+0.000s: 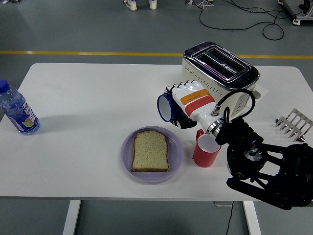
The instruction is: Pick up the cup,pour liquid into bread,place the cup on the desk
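My right hand (188, 105) has its fingers clamped on the blue cup (166, 107), tipped sideways in the air just beyond the bread (151, 151) on its purple plate (175, 157), so I judge pouring underway, setting down still left.

White table (98, 98) spans the frame. Cream-and-chrome toaster (220, 73) stands upper right of centre; water bottle (17, 110) at the left edge; red cup (205, 152) right of centre; metal rack (293, 122) at the right edge; black cables (254, 19) on the floor, top right.
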Tool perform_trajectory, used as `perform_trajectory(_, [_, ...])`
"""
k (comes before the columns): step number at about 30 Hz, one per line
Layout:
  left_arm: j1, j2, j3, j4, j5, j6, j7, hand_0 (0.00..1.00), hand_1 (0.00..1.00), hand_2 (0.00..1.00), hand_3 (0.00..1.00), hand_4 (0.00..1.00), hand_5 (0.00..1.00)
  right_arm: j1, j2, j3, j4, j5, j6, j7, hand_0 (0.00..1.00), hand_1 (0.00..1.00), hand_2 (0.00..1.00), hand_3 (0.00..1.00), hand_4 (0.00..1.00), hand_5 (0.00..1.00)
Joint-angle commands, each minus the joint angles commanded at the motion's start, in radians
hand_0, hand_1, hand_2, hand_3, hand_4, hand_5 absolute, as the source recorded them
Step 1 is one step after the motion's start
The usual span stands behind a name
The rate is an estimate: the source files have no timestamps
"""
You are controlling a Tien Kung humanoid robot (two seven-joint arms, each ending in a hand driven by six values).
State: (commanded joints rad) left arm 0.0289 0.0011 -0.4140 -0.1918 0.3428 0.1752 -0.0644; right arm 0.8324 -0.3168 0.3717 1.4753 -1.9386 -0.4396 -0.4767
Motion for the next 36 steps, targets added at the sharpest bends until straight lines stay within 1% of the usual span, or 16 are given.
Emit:
perform_trajectory(2, [-0.001, 0.0, -0.001, 0.0, 0.001, 0.0, 0.0, 0.646, 0.641, 0.635, 0.532, 0.303, 0.764, -0.016, -0.007, 0.051, 0.016, 0.084, -0.013, 0.01, 0.419, 0.249, 0.459, 0.508, 0.591, 0.002])
perform_trajectory(4, [-0.004, 0.001, -0.004, -0.001, 0.004, 0.0, 0.0, 0.646, 0.641, 0.635, 0.532, 0.303, 0.764, -0.061, -0.026, 0.124, 0.054, 0.168, -0.033, 0.039, 0.419, 0.249, 0.459, 0.508, 0.591, 0.002])
perform_trajectory(5, [-0.004, 0.002, -0.005, -0.001, 0.004, 0.0, 0.0, 0.647, 0.641, 0.631, 0.531, 0.303, 0.765, -0.074, -0.03, 0.158, 0.063, 0.214, -0.038, 0.047, 0.414, 0.246, 0.459, 0.506, 0.575, 0.002])
perform_trajectory(8, [-0.005, 0.002, -0.008, -0.002, 0.006, 0.0, 0.0, 0.647, 0.641, 0.631, 0.531, 0.303, 0.765, -0.122, -0.041, 0.237, 0.1, 0.336, -0.041, 0.073, 0.414, 0.246, 0.459, 0.506, 0.575, 0.002])
perform_trajectory(10, [-0.006, 0.001, -0.003, -0.002, 0.003, -0.001, 0.001, 0.647, 0.641, 0.631, 0.531, 0.303, 0.765, -0.188, -0.046, 0.314, 0.146, 0.417, -0.044, 0.109, 0.414, 0.246, 0.459, 0.506, 0.575, 0.002])
perform_trajectory(11, [-0.007, 0.001, 0.0, -0.001, 0.003, -0.001, 0.001, 0.646, 0.642, 0.633, 0.531, 0.302, 0.765, -0.215, -0.044, 0.352, 0.161, 0.455, -0.049, 0.12, 0.416, 0.255, 0.458, 0.502, 0.547, 0.002])
perform_trajectory(13, [-0.007, 0.0, 0.002, -0.001, 0.003, -0.001, 0.001, 0.646, 0.642, 0.633, 0.531, 0.302, 0.765, -0.264, -0.039, 0.434, 0.181, 0.541, -0.05, 0.154, 0.416, 0.255, 0.458, 0.502, 0.547, 0.002])
perform_trajectory(16, [-0.008, 0.001, 0.004, -0.001, 0.005, -0.002, 0.002, 0.646, 0.642, 0.633, 0.531, 0.302, 0.765, -0.323, -0.038, 0.535, 0.196, 0.659, -0.025, 0.229, 0.416, 0.255, 0.458, 0.502, 0.547, 0.002])
perform_trajectory(19, [-0.009, 0.002, -0.001, -0.001, 0.01, -0.002, 0.001, 0.646, 0.642, 0.632, 0.532, 0.302, 0.768, -0.38, -0.046, 0.622, 0.205, 0.776, 0.011, 0.33, 0.418, 0.256, 0.457, 0.502, 0.544, 0.002])
perform_trajectory(21, [-0.01, 0.003, -0.002, -0.001, 0.01, -0.002, 0.001, 0.646, 0.642, 0.632, 0.532, 0.302, 0.768, -0.417, -0.054, 0.665, 0.21, 0.807, 0.032, 0.376, 0.418, 0.256, 0.457, 0.502, 0.544, 0.002])
perform_trajectory(25, [-0.012, 0.003, -0.004, -0.002, 0.014, -0.002, 0.001, 0.646, 0.641, 0.631, 0.531, 0.302, 0.767, -0.49, -0.064, 0.742, 0.204, 0.858, 0.054, 0.454, 0.428, 0.261, 0.459, 0.504, 0.546, 0.002])
perform_trajectory(27, [-0.012, 0.003, -0.003, -0.001, 0.014, -0.002, 0.001, 0.646, 0.641, 0.631, 0.531, 0.302, 0.767, -0.518, -0.064, 0.771, 0.194, 0.869, 0.059, 0.485, 0.428, 0.261, 0.459, 0.504, 0.546, 0.002])
perform_trajectory(29, [-0.013, 0.003, -0.003, -0.001, 0.014, -0.002, 0.001, 0.646, 0.641, 0.63, 0.531, 0.3, 0.767, -0.526, -0.064, 0.779, 0.19, 0.872, 0.061, 0.496, 0.432, 0.264, 0.459, 0.505, 0.546, 0.002])
perform_trajectory(31, [-0.013, 0.003, 0.0, -0.001, 0.013, -0.002, 0.001, 0.646, 0.641, 0.63, 0.531, 0.3, 0.767, -0.573, -0.056, 0.828, 0.149, 0.891, 0.078, 0.554, 0.432, 0.264, 0.459, 0.505, 0.546, 0.002])
perform_trajectory(34, [-0.015, 0.002, 0.002, -0.001, 0.012, -0.002, 0.001, 0.646, 0.641, 0.63, 0.531, 0.3, 0.767, -0.604, -0.048, 0.858, 0.116, 0.886, 0.086, 0.602, 0.432, 0.264, 0.459, 0.505, 0.546, 0.002])
perform_trajectory(36, [-0.017, 0.002, 0.001, -0.001, 0.013, -0.002, 0.001, 0.646, 0.641, 0.632, 0.531, 0.3, 0.767, -0.629, -0.039, 0.879, 0.082, 0.885, 0.092, 0.64, 0.441, 0.263, 0.459, 0.504, 0.523, 0.002])
